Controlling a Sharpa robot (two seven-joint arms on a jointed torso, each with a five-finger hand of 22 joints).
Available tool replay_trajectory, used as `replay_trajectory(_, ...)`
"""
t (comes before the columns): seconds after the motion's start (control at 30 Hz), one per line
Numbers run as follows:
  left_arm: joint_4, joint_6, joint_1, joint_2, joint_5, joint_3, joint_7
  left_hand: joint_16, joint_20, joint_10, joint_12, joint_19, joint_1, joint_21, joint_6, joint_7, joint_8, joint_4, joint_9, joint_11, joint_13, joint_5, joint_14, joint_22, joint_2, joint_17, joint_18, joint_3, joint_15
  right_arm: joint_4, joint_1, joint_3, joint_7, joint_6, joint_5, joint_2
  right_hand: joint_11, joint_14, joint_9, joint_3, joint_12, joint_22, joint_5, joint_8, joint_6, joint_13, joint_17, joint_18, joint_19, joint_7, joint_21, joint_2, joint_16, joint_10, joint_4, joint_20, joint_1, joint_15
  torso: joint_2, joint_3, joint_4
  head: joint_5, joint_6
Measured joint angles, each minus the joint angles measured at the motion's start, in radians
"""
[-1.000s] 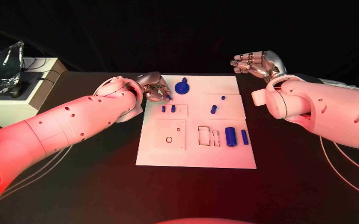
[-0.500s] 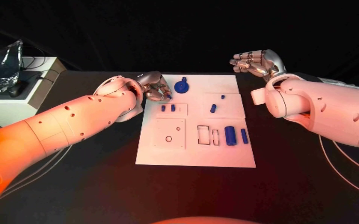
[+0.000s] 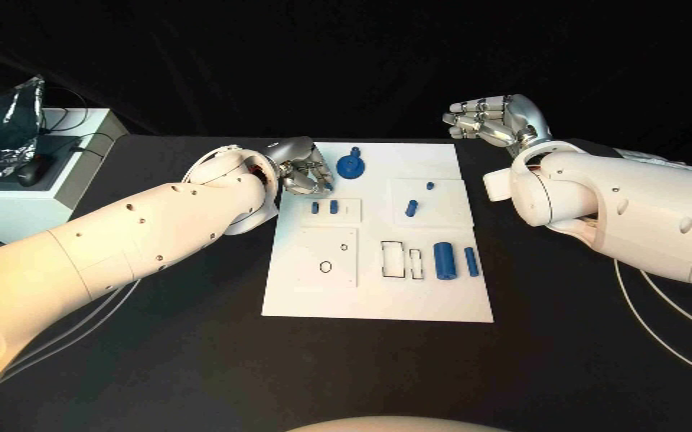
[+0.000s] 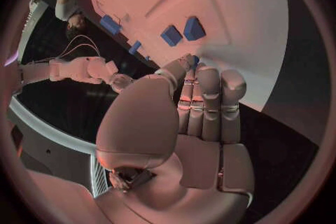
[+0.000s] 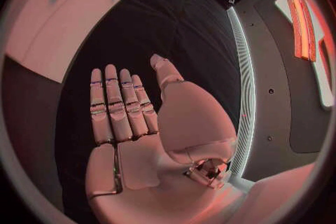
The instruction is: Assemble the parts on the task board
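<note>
The left hand (image 3: 300,171) pinches a small blue part (image 4: 195,60) at the task board (image 3: 378,292) edge, ready for seating, while the right hand (image 3: 493,122) waits beside it, empty and spread.

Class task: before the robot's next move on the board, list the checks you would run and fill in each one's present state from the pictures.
1. Left hand holds a part: ok; a small blue piece shows at its fingertips in the left wrist view.
2. How firm that grip is: cannot tell.
3. Right hand is off the task board: ok; it hovers beyond the far right corner.
4. Right hand is free: ok; fingers apart, nothing in it.
5. Two small pegs stand near the left hand: ok.
6. Which slot the held piece fits: cannot tell.
</note>
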Motion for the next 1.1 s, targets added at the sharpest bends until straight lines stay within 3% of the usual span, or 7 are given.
replay_trajectory(0.4, -0.007, 0.027, 0.003, 0.008, -0.023, 0.001, -0.019, -0.004, 0.005, -0.007, 0.0, -0.013, 0.0, -0.02, -0.005, -0.002, -0.002, 0.01, 0.0, 0.007, 0.0, 0.0, -0.011, 0.0, 0.0, 0.0, 0.0, -0.01, 0.011, -0.002, 0.0, 0.0, 0.0, 0.001, 0.0, 0.001, 0.0, 0.0, 0.0, 0.0, 0.0, 0.0, 0.0, 0.0, 0.0, 0.0, 0.0, 0.0, 0.0, 0.0, 0.0, 0.0, 0.0, 0.0, 0.0, 0.0, 0.0, 0.0, 0.0, 0.0006, -0.0012, 0.001, 0.0)
replay_trajectory(0.6, -0.011, 0.029, 0.006, 0.014, -0.035, -0.006, -0.022, -0.004, 0.003, -0.007, 0.001, -0.015, 0.0, -0.028, -0.007, -0.003, 0.0, 0.012, 0.0, 0.007, 0.001, 0.0, -0.013, 0.0, 0.0, 0.002, 0.0, -0.02, 0.009, -0.002, -0.001, 0.0, 0.0, 0.001, 0.0, 0.001, 0.0, 0.0, 0.0, 0.0, 0.0, 0.0, 0.0, 0.0, 0.0, 0.0, 0.0, 0.0, 0.0, 0.0, 0.0, 0.0, 0.0, 0.0, 0.0, 0.0, 0.0, 0.0, 0.0, 0.0006, -0.0007, 0.0, 0.0)
replay_trajectory(0.77, -0.014, 0.024, 0.006, 0.015, -0.036, -0.009, -0.022, -0.004, -0.013, -0.011, 0.056, -0.03, 0.01, -0.035, -0.012, -0.008, 0.0, 0.012, 0.0, -0.015, 0.003, 0.0, -0.019, 0.0, 0.01, 0.004, -0.001, -0.069, 0.003, -0.002, -0.001, 0.0, -0.001, 0.002, 0.0, 0.003, 0.0, 0.0, 0.0, 0.0, 0.0, 0.0, 0.0, 0.0, 0.0, 0.0, 0.0, 0.0, 0.0, 0.0, 0.0, 0.0, 0.0, 0.0, 0.0, 0.0, 0.0, 0.0, 0.0, 0.0006, -0.0008, -0.001, 0.003)
replay_trajectory(0.8, -0.015, 0.022, 0.006, 0.015, -0.036, -0.01, -0.022, -0.004, -0.016, -0.011, 0.066, -0.028, 0.013, -0.035, -0.013, -0.008, 0.0, 0.012, 0.0, -0.015, 0.004, 0.0, -0.019, 0.0, 0.013, 0.004, -0.007, -0.074, 0.003, -0.002, -0.001, 0.0, -0.001, 0.002, 0.0, 0.003, 0.0, 0.0, 0.0, 0.0, 0.0, 0.0, 0.0, 0.0, 0.0, 0.0, 0.0, 0.0, 0.0, 0.0, 0.0, 0.0, 0.0, 0.0, 0.0, 0.0, 0.0, 0.0, 0.0, 0.0006, -0.001, -0.001, 0.004)
replay_trajectory(1.1, -0.017, 0.017, 0.004, 0.015, -0.035, -0.013, -0.019, 0.0, -0.016, -0.029, 0.108, -0.027, 0.013, -0.035, -0.015, -0.011, 0.0, 0.009, 0.0, -0.015, 0.006, 0.0, -0.022, 0.0, 0.013, 0.004, -0.007, -0.088, 0.0, -0.003, -0.002, 0.0, -0.001, 0.003, 0.0, 0.003, 0.0, 0.0, 0.0, 0.0, 0.0, 0.0, 0.0, 0.0, 0.0, 0.0, 0.0, 0.0, 0.0, 0.0, 0.0, 0.0, 0.0, 0.0, 0.0, 0.0, 0.0, 0.0, 0.0, 0.0, -0.0001, -0.004, 0.003)
